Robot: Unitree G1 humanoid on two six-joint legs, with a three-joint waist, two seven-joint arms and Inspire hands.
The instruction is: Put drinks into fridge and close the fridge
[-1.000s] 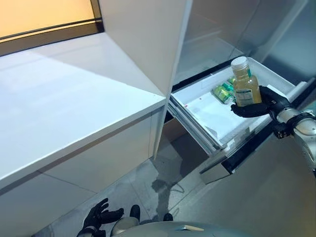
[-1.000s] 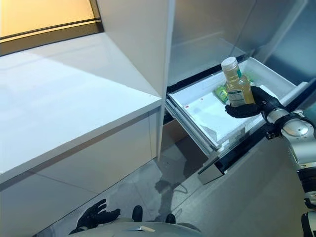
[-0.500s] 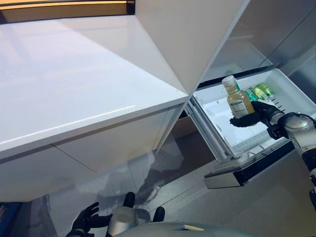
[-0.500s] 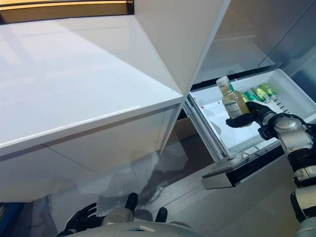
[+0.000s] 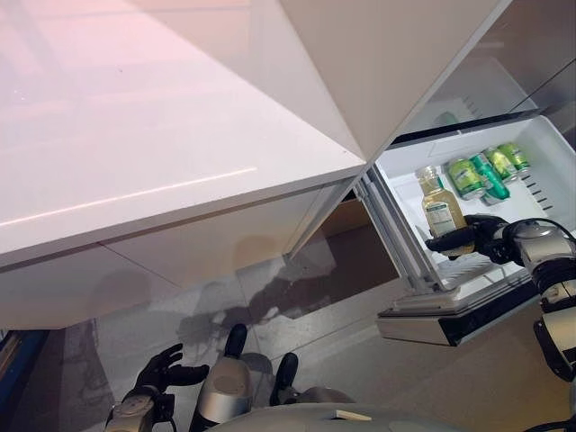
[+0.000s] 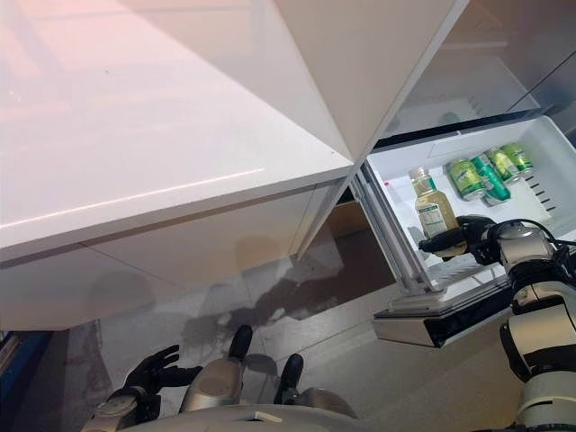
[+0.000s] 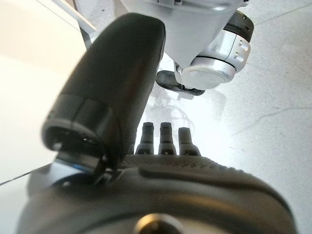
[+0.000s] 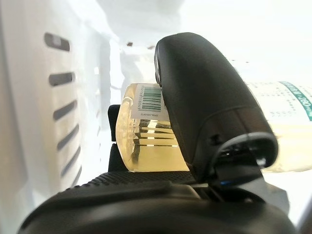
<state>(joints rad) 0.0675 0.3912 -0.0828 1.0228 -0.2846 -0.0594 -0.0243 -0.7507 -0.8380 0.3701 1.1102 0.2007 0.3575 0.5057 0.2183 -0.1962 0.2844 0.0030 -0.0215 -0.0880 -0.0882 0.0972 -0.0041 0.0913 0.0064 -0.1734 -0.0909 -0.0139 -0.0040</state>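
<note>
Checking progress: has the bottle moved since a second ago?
Yes. The right hand has lowered the bottle from above the drawer's rim down into it, beside the cans.

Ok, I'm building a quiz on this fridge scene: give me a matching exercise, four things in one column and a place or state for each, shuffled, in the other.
Things:
1. juice bottle
2. green cans
3. fridge drawer
4. left hand

Places or states:
A. pulled out, open
B. lying at the drawer's far end
C. gripped by the right hand, inside the drawer
D. low near the floor, empty, fingers relaxed

Pairs: 1-C, 2-B, 3-A, 4-D
</note>
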